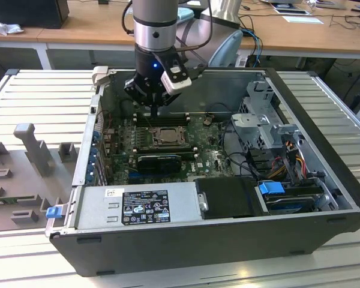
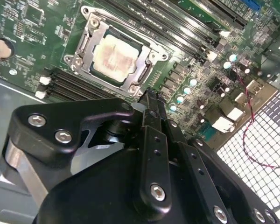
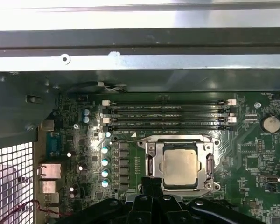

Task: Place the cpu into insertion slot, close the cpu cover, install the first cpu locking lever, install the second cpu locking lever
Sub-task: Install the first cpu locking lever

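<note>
Gripper (image 2: 150,95), seemingly pinched shut and empty, hangs just beside the cover (image 2: 94,35), likely for pushing; cpu (image 2: 115,58) lies seated in the slot (image 2: 136,44).

In the first wrist view, the black metal pincer (image 3: 151,186) hides the nearest edge of the thin square silver cpu cover (image 3: 151,156), and the picture's edge cuts off the pincer's body. In the second wrist view, the pincer (image 2: 149,95) blocks a large part of the green circuit board (image 2: 23,32). The small pale silvery cpu (image 2: 114,58) is washed out there, so its face is unreadable. Whether the cover is latched down is too fine to tell in both wrist views.

In the exterior view, the top edge cuts off the grey robot arm (image 1: 156,24). The square black insertion slot (image 1: 162,137) is too small to make out its contents. The grey slatted bench (image 1: 36,96) runs past the picture's edges.
</note>
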Tool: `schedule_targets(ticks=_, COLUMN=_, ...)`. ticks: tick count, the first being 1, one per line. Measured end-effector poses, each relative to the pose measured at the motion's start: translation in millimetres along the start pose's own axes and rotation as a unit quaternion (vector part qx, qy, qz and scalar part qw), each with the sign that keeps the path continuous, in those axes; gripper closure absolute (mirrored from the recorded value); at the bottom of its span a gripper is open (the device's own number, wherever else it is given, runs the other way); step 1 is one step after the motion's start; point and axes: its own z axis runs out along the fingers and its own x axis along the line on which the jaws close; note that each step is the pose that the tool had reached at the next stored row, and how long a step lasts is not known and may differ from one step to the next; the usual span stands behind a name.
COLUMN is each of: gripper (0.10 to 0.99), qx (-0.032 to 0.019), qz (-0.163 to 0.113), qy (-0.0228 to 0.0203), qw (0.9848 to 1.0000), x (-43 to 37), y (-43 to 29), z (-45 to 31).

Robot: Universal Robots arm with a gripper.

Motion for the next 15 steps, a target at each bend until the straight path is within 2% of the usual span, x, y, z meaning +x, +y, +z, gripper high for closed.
schedule_targets(ticks=6, gripper=0.980, qx=-0.0001, qz=0.000, qy=0.0000, qw=1.0000, x=2.7, y=0.0, z=0.8)
schedule_targets(ticks=15, gripper=0.980, qx=-0.0003, qz=0.000, qy=0.0000, qw=1.0000, x=11.3, y=-0.2, z=2.4)
